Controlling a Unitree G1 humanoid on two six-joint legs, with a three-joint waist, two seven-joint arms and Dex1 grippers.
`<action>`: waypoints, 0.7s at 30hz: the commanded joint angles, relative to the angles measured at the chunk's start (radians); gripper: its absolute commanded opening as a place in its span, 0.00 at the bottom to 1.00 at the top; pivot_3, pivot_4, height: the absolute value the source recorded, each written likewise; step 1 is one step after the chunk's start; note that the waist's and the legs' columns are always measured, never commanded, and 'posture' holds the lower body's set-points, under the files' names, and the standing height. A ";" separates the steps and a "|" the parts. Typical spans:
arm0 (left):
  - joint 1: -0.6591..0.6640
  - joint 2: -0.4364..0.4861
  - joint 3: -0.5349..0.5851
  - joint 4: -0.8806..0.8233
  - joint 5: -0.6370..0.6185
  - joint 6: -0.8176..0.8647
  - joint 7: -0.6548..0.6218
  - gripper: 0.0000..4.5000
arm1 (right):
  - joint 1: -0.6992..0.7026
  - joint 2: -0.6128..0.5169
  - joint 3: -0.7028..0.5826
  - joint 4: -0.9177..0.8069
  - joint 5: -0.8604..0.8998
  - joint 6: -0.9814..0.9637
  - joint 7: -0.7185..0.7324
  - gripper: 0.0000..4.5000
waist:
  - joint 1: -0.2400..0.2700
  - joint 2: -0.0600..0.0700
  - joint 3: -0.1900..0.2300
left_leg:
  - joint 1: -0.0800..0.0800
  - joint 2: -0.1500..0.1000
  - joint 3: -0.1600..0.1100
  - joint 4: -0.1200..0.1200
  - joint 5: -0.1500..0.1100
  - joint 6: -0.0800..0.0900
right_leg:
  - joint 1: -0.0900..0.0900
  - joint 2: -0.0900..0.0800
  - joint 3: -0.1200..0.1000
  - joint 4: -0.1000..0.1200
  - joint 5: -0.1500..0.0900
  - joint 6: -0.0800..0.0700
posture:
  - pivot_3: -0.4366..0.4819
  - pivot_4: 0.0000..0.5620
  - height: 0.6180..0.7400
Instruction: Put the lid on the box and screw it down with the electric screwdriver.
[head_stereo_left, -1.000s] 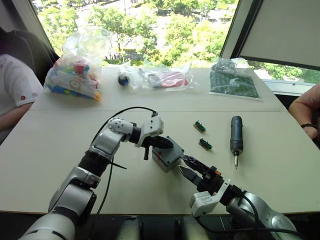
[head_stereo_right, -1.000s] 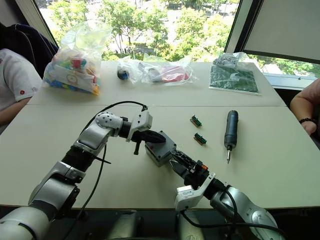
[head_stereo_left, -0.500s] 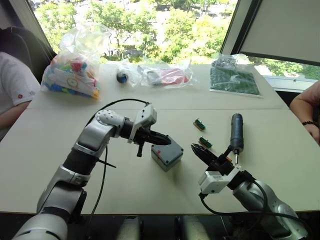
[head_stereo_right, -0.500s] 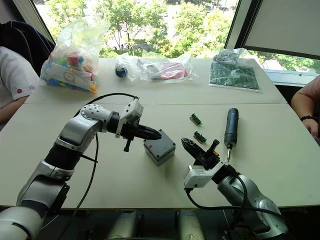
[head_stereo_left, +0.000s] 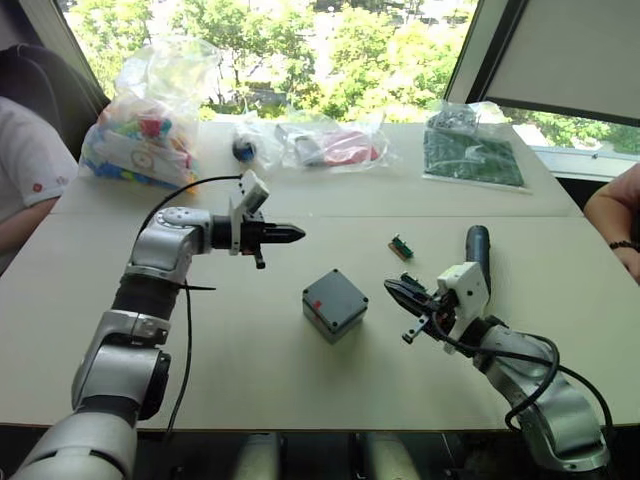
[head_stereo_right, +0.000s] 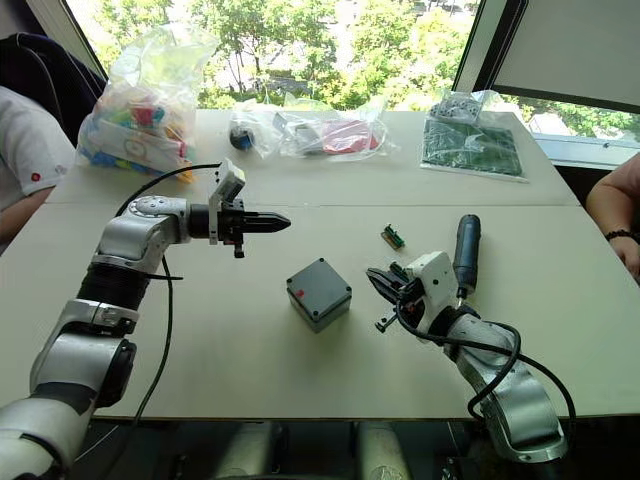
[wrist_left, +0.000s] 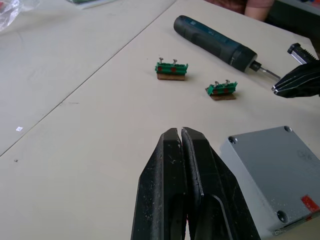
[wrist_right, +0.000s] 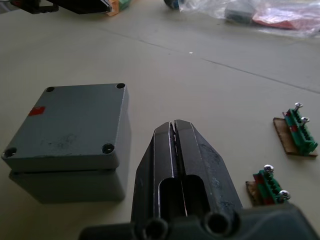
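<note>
The grey box (head_stereo_left: 335, 318) stands in the middle of the table with the lid (wrist_right: 70, 117) lying flat on top of it, and a small red mark shows near one edge. My left gripper (head_stereo_left: 297, 234) hovers to the back left of the box, shut and empty. Just right of the box, my right gripper (head_stereo_left: 392, 290) is also shut and empty. The electric screwdriver (head_stereo_left: 478, 250) lies on the table behind my right wrist with its bit toward me.
Two small green terminal blocks (wrist_left: 171, 69) (wrist_left: 221, 89) lie between the box and the screwdriver. Along the far edge sit a bag of toys (head_stereo_left: 140, 135), a clear plastic bag (head_stereo_left: 325, 148) and a bagged green board (head_stereo_left: 472, 158). A person's sleeve (head_stereo_left: 25, 170) is at the left, an arm (head_stereo_left: 615, 215) at the right.
Both grippers have drawn away from the box. The left one went back and to the left. The right one swung right toward the screwdriver and shut. The box stays put.
</note>
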 joint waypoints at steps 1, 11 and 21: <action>0.009 -0.014 -0.048 -0.036 0.016 -0.028 -0.058 0.01 | 0.046 -0.018 -0.037 -0.127 0.124 0.090 0.018 0.00 | 0.001 0.000 0.000 | 0.000 0.000 0.000 0.000 0.000 0.000 | 0.000 0.000 0.000 0.000 0.000 0.000 | 0.48 0.27 1.00; 0.039 -0.013 -0.085 -0.041 0.048 -0.046 -0.101 0.01 | 0.087 -0.087 0.009 -0.186 0.208 0.178 0.039 0.00 | -0.002 0.000 0.000 | 0.001 0.001 0.000 0.000 0.000 0.000 | 0.000 0.001 0.000 0.000 -0.001 0.001 | 0.48 0.27 1.00; 0.045 -0.021 -0.099 -0.017 0.085 -0.086 -0.113 0.01 | 0.011 -0.087 0.089 -0.102 0.151 0.146 0.040 0.00 | -0.001 0.000 0.001 | -0.003 0.001 0.000 0.000 0.000 0.000 | -0.002 0.000 0.000 -0.001 0.001 -0.001 | 0.48 0.27 1.00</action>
